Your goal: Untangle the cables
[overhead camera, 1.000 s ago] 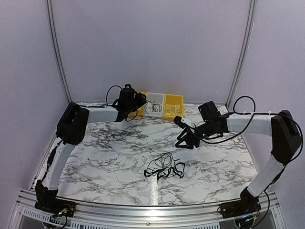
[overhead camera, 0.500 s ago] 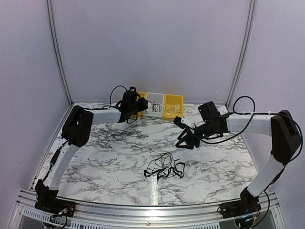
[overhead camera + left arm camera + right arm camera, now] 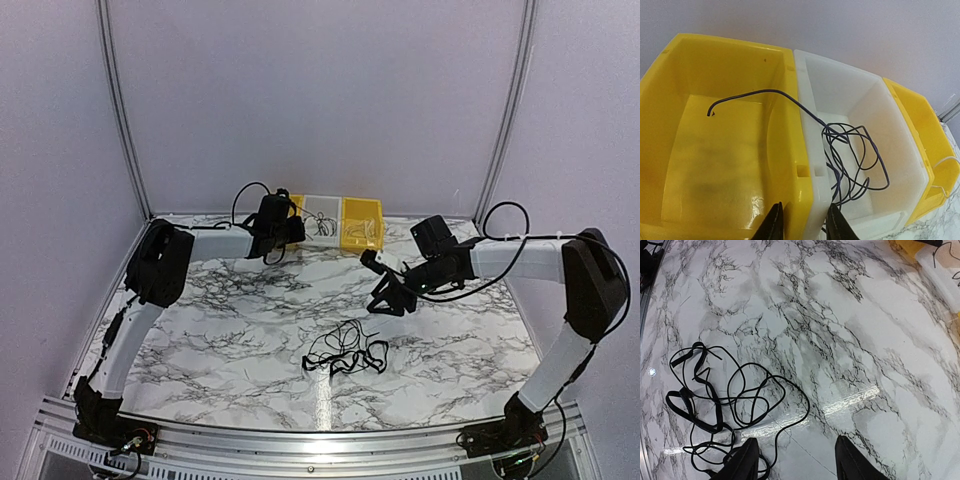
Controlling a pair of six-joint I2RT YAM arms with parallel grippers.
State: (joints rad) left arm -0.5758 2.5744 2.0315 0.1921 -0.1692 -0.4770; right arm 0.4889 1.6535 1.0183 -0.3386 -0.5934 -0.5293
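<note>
Evidently mid-sort: one cord point(image 3: 837, 136) lies in the white bin point(image 3: 860, 95) under the left hand point(image 3: 805, 222), which is closed on the bin's wall, while the wide, empty right hand point(image 3: 797, 460) hangs near the cables point(image 3: 345, 352) — tangled on the table point(image 3: 230, 320) — so next it should descend and pinch one loose strand.

No words, numbers, labels or signs can be read here. The yellow bins point(image 3: 715, 65) and the white bin point(image 3: 855, 90) at the far side of the table point(image 3: 850, 340) are plain. The cables point(image 3: 715, 405) have no tag that can be read. The arms show no brand name that can be made out.
</note>
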